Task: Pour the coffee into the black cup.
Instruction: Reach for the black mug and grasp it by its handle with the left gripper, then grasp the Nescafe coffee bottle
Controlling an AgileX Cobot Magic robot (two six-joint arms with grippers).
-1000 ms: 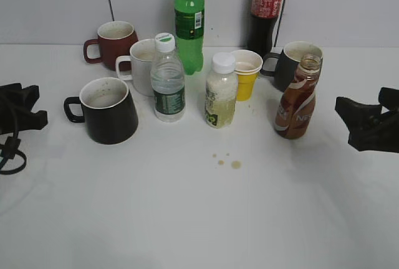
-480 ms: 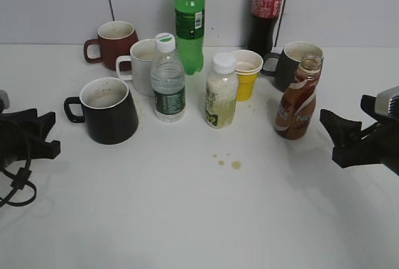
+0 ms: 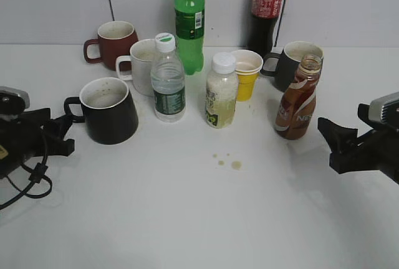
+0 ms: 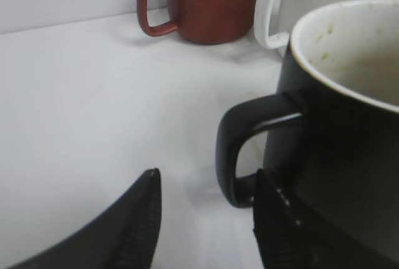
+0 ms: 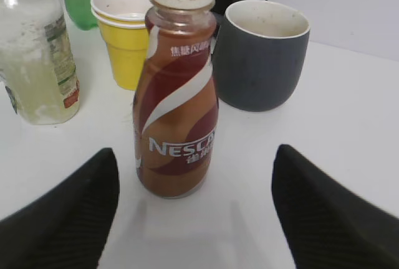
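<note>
Both arms have advanced from the bench edges toward the crowded middle since the earlier frames. Now the left end effector [image 4: 206, 219] stands spread, its fingers flanking the handle of the black cup [image 3: 109, 110] without touching it, while the right end effector [image 5: 193, 219] is wide apart and empty, facing the Nescafé coffee bottle [image 3: 298, 98]. That bottle stands upright and uncapped, its long axis vertical, directly ahead of the right end effector and centred between its fingers, so the right arm is clearly the nearer one for the grasp. Room is tight behind: a grey mug [image 5: 262, 54] sits just beyond the bottle and stacked paper cups [image 5: 124, 32] to its far left. Open bench [image 3: 218, 219] lies in front, giving a clear path leftward to the black cup.
</note>
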